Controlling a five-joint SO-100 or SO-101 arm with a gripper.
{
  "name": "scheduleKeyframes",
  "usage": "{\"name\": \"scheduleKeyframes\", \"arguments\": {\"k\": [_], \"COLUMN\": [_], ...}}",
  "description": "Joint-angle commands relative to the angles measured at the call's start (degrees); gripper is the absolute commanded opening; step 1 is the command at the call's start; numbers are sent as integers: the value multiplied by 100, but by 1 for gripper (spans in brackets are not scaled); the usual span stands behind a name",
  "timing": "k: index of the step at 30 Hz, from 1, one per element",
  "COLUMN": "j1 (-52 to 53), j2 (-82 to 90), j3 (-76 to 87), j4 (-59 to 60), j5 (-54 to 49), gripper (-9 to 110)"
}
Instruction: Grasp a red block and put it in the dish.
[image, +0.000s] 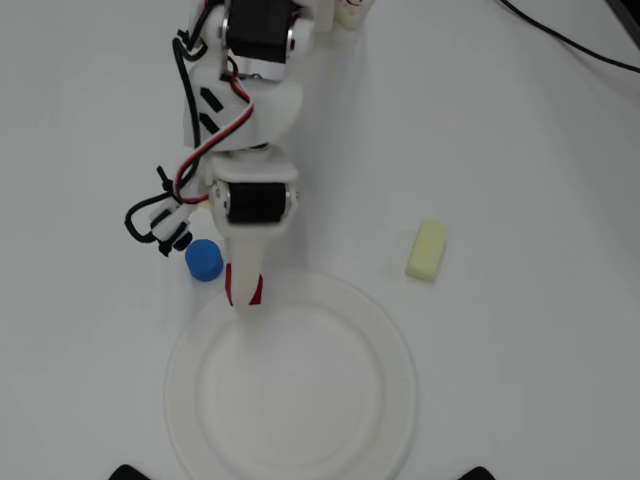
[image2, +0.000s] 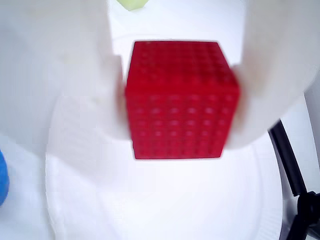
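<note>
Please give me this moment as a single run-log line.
phase: carry | gripper: shut on red block | position: above near rim of dish | block not yet released | blue cylinder: on table beside dish

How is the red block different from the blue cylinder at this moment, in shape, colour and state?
The red block is a cube with flat, studded faces; the blue cylinder is round. The red block is held between the fingers of the gripper above the rim of the dish, while the blue cylinder stands free on the table, just outside the dish. Both are small, solid-coloured pieces of similar size.
</note>
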Motion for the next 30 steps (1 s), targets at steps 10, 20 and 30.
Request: {"name": "scheduleKeyframes", "arguments": {"k": [10,20,30], "j1": [-457,-519,-492], "j2": [-1116,-1266,-615], "j3": [-967,-1116,-1116], "j4": [-105,18,1257], "j5": [88,-79,97], "gripper": [0,18,38]}}
